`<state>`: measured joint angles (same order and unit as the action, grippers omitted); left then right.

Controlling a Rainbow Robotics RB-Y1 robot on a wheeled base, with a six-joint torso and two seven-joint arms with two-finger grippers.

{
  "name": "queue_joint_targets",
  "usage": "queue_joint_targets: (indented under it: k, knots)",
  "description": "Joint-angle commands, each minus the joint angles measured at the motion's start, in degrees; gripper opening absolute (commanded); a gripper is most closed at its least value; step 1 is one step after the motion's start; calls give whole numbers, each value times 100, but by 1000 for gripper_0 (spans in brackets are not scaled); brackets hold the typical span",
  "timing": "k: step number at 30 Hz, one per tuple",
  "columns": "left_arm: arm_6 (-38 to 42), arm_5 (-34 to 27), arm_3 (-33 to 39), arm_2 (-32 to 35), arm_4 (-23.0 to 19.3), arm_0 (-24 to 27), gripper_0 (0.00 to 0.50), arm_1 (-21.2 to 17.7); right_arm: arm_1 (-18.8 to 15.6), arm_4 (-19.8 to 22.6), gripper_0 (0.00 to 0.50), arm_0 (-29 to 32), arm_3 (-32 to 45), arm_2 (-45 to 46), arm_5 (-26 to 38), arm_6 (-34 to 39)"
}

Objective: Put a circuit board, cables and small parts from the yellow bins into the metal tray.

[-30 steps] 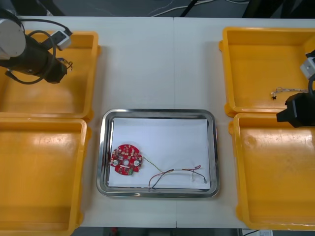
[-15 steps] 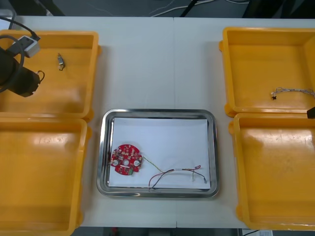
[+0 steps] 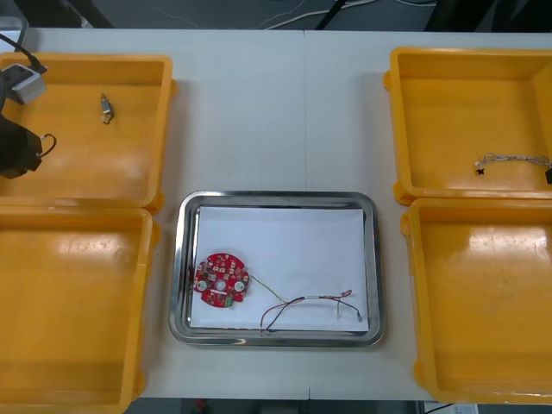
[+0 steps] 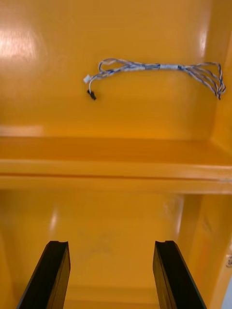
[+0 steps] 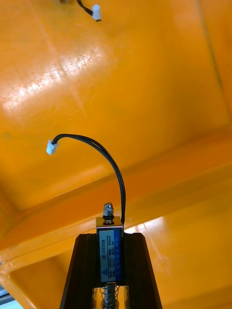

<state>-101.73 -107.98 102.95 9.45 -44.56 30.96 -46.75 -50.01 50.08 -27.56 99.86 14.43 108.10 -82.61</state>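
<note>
Fingers of the left gripper (image 5: 110, 236) pinch a small metal part (image 5: 110, 253), its black lead (image 5: 108, 159) curling over the yellow bin (image 3: 129, 172) at the table's far left corner. The front view adds a second part (image 3: 106, 107) lying there. The right gripper (image 4: 111, 246) hangs spread over the near right bin (image 4: 116, 227), with a blue and white cable (image 4: 154, 67) in the far right bin (image 4: 48, 111). A circuit board (image 3: 222, 279) lies in the metal tray (image 3: 185, 259).

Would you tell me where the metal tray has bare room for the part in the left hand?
In the metal tray, the white far half is bare; circuit board and cable crowd the near edge. The left hand grips the small metal part; the right hand hangs open over a bin.
</note>
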Motion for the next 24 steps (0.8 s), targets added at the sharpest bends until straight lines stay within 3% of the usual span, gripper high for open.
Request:
queue_joint_targets:
  k: [1, 11, 15, 24]
  knots:
    - [1419, -202, 534, 153, -299, -55, 0, -326, -228, -130, 500, -557, -450, -397, -360, -317]
    - [3107, -202, 1597, -374, -422, -239, 0, -317, -219, -490, 500, -1251, -1478, -1144, -1326, -273]
    - [3643, -91, 2028, -726, -255, -354, 0, -326, -228, -481, 500, -1489, -2006, -1346, -1678, -264]
    - [4821, 797, 2731, -1684, 307, -635, 0, -326, -79, -490, 500, -1946, -3139, -1496, -2284, 17]
